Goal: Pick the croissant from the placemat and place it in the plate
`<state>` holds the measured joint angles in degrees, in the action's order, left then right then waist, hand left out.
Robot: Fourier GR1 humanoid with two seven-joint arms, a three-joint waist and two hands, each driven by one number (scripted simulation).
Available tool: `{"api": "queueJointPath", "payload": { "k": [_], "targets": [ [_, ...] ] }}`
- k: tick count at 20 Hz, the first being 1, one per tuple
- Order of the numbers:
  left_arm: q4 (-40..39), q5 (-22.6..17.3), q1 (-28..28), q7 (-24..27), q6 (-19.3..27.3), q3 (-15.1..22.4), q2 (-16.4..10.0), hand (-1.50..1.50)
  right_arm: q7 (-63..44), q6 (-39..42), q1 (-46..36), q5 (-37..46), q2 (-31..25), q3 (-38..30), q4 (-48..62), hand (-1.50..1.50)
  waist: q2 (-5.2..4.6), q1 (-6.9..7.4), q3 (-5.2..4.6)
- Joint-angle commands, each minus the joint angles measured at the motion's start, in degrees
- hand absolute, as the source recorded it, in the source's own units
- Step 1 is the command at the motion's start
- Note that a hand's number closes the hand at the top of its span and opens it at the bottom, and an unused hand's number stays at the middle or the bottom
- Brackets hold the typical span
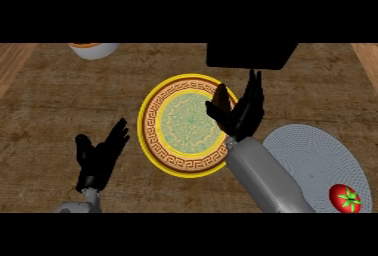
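A round plate (pixel 168 152) with a yellow rim and a brown key pattern lies in the middle of the counter. My right hand (pixel 242 116) hovers over the plate's right rim, its fingers pointing away from me. A brown sliver of the croissant (pixel 221 94) shows between its thumb and fingers, and the hand hides the rest of it. The pale grey round placemat (pixel 310 150) lies to the right of the plate, partly under my right forearm. My left hand (pixel 100 152) rests open at the lower left, fingers up, apart from the plate.
A red tomato (pixel 345 197) sits on the placemat's near right edge. A white container (pixel 94 49) stands at the back left. A black box (pixel 251 55) sits at the back, just beyond my right hand's fingertips. Wooden strips border the counter at both sides.
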<state>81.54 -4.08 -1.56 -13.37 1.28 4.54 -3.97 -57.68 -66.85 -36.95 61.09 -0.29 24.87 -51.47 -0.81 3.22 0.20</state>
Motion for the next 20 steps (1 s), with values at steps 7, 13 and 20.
{"api": "queueJointPath", "payload": {
  "k": [7, 13, 20],
  "targets": [
    [-1.9, -0.9, 1.8, 1.3, -0.5, -1.8, -0.6, 0.00, -0.5, -16.4, 8.4, -7.1, 0.3, 7.8, -11.4, -1.50, 0.78, -2.50, -0.16],
    [-1.4, -2.2, 1.4, -0.5, -0.8, -3.9, -1.8, 0.00, 6.0, -15.5, 25.3, -8.7, -1.3, 18.2, -28.7, -1.50, 1.01, -3.96, -0.19],
    [1.8, -0.6, 2.2, -1.1, 0.6, -1.9, 0.1, 0.00, 11.4, -13.3, 38.8, -6.0, -3.5, 26.5, -35.0, -1.50, 0.94, -3.57, -0.20]
  ]
}}
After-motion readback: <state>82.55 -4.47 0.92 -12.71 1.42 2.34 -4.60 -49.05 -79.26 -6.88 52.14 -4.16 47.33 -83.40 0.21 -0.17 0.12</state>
